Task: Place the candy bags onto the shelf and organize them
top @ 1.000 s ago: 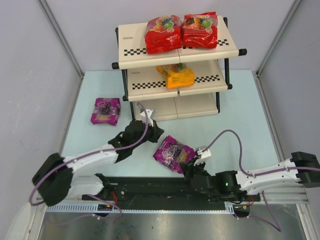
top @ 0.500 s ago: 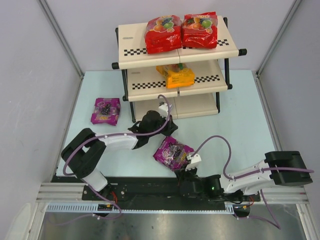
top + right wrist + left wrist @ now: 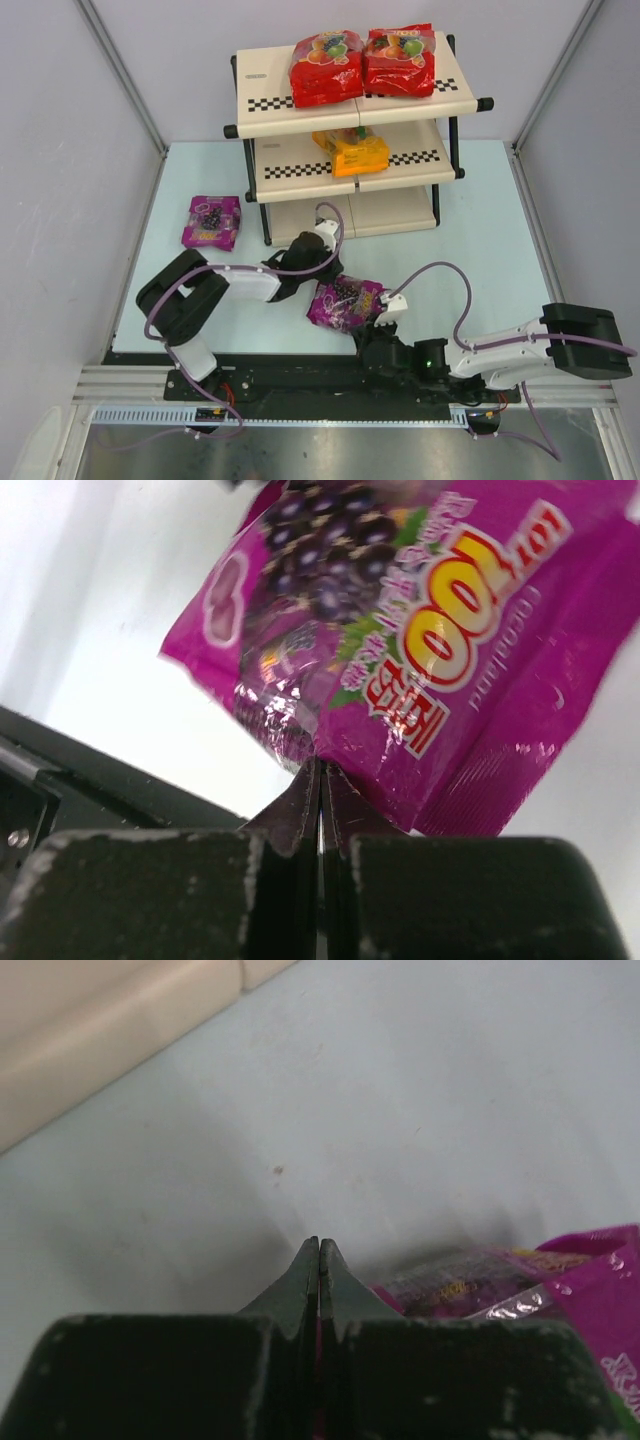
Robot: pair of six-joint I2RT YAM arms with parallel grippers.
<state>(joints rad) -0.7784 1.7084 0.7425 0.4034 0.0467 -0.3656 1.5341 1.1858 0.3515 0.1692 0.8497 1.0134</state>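
Note:
A purple candy bag sits between my two grippers at the table's near middle. My left gripper is at its far left edge, jaws shut, with a pink sliver of the bag showing between them and the rest of the bag to the right. My right gripper is shut on the bag's near edge, the grape print rising above the tips. The shelf holds two red bags on top and an orange one on the middle tier. Another purple bag lies on the table at left.
The shelf's lowest cream panel stands just beyond my left gripper. Grey walls enclose the pale table on both sides. A black rail with the arm bases runs along the near edge.
My left gripper came down to the bag's far edge with its jaws shut. The right arm shifted while holding the near edge, and the bag tipped slightly.

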